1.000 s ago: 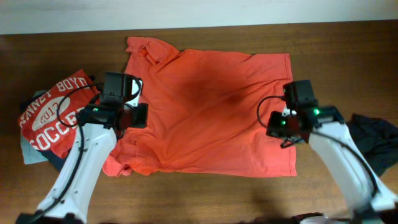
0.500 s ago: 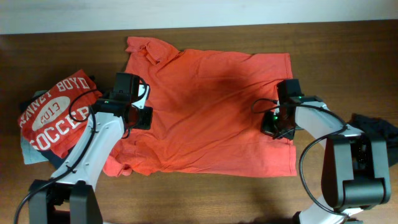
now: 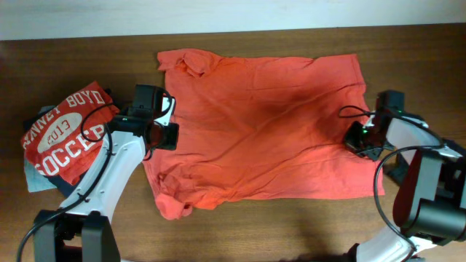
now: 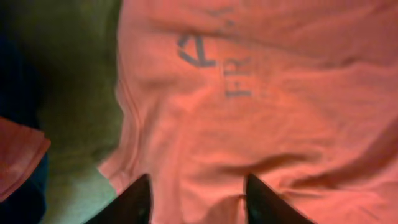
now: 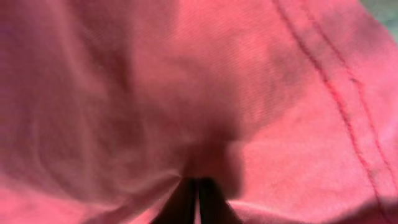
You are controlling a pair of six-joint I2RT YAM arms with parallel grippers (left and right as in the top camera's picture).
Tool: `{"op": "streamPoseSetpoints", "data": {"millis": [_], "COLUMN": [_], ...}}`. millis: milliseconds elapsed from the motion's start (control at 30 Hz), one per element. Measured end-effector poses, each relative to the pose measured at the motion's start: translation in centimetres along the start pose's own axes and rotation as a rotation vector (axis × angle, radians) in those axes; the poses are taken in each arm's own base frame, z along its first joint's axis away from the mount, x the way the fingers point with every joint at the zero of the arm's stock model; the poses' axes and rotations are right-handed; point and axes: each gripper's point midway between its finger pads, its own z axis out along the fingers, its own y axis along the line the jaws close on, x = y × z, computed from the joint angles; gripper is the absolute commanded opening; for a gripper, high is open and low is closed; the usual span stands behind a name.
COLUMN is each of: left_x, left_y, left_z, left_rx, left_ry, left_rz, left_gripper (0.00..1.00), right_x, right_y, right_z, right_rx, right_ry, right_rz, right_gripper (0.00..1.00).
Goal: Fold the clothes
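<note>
The table carries the shirt, spread wide between my two grippers and rumpled just below my left one. My right gripper is pressed together on a pucker of the shirt's side edge. My left gripper hangs spread above the cloth, gripping nothing. I judge the right should draw outward low and gently while the left pins its side, smoothing creases before any fold.
</note>
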Motion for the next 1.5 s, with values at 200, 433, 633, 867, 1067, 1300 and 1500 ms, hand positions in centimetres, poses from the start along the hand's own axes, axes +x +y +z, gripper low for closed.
{"op": "streamPoseSetpoints", "data": {"millis": [200,433,633,867,1067,1300,1500], "left_x": [0.7,2.6,3.9,5.4,8.7,9.2,9.4], "left_y": [-0.1,-0.2,-0.2,-0.5,-1.5,-1.0,0.3], "left_z": [0.0,-0.1,-0.4,-2.4,-3.8,-6.7,-13.0], "left_rx": [0.003,0.01,0.012,0.034,0.089,0.048,-0.027], "left_ry": [0.027,0.105,0.162,0.262,0.406,0.372,0.181], "left_rz": [-0.001,0.003,0.007,0.013,-0.001,-0.073,-0.199], "left_gripper": [0.57,0.65,0.56,0.67,0.3,0.31,0.61], "right_x": [0.4,1.3,0.3,2.7,5.6,8.1,8.6], "right_y": [0.8,1.6,4.3,7.6,11.0,13.6,14.0], "right_z": [-0.3,-2.7,-11.3,-16.9,-16.7,-15.5,-15.3], "right_rx": [-0.049,-0.086,-0.175,-0.255,-0.301,-0.321,-0.323], "right_ry": [0.048,0.046,-0.19,-0.315,-0.278,-0.217,-0.205], "right_rz": [-0.059,-0.089,-0.179,-0.33,-0.463,-0.563,-0.58], "right_gripper": [0.34,0.5,0.57,0.61,0.64,0.65,0.66]}}
